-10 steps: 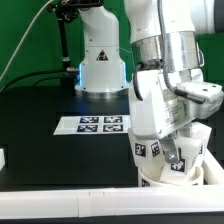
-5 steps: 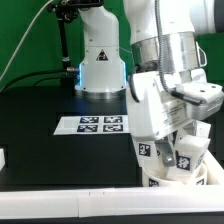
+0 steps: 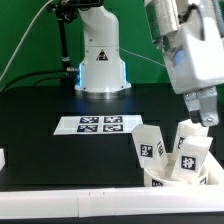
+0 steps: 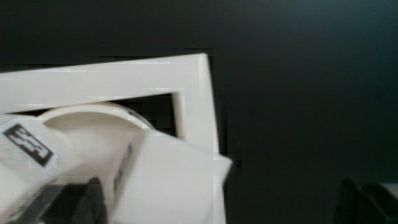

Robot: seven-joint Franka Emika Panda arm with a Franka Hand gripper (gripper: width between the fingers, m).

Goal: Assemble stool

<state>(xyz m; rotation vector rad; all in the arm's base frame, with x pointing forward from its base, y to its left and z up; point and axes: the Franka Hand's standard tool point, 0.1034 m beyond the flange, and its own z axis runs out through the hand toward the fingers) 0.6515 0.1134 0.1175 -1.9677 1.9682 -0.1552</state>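
Observation:
The white round seat (image 3: 176, 181) sits at the table's front corner, on the exterior view's right. Three chunky white legs with black-and-white tags stand up from it: one on the left (image 3: 150, 146), one on the right (image 3: 191, 158), one behind (image 3: 186, 131). My gripper (image 3: 206, 112) hangs above and to the right of the legs, clear of them, its jaws apart and empty. In the wrist view white legs (image 4: 125, 160) with tags fill only the lower left, by the left finger.
The marker board (image 3: 100, 124) lies mid-table. A low white wall (image 3: 90, 196) runs along the front edge and shows as a corner in the wrist view (image 4: 192, 90). A small white piece (image 3: 3, 157) sits at the left edge. The robot base (image 3: 100, 60) stands behind.
The gripper was low over the seat, around a leg. It has let go and risen up and to the right. The legs stay standing in the seat.

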